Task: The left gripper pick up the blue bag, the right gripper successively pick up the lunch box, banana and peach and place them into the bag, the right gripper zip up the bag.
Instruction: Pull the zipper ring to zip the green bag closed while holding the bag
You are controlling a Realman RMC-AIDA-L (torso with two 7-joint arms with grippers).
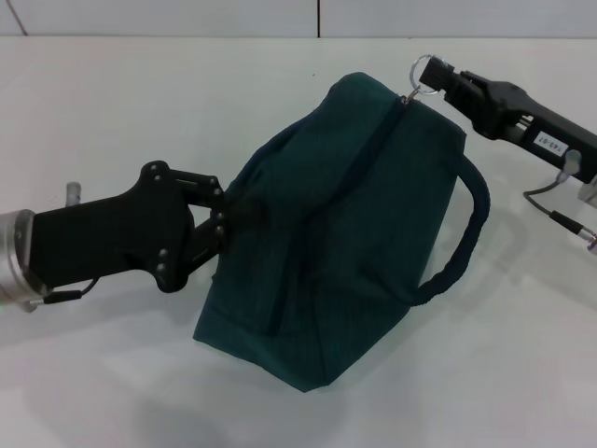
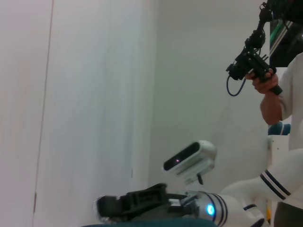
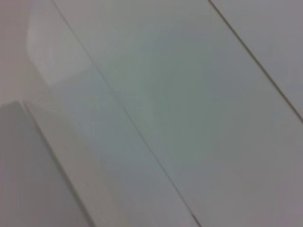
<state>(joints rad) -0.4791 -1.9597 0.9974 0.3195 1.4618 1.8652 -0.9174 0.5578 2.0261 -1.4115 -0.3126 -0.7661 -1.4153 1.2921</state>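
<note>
blue bag (image 1: 345, 233): contents hidden (zipped shut) | left pincer (image 1: 222, 217): fingertips buried in fabric at centre left | right pincer (image 1: 446, 86): arm cut off at the frame's right edge

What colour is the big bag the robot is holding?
Dark teal, a bluish green. The blue bag shows best in the head view.

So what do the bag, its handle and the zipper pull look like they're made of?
The bag looks like matte dark teal woven fabric: soft folds, no shine. Its handle seems a padded fabric loop, rounded and dull. The zipper pull looks like metal, a thin shiny silver ring, at the right gripper.
</note>
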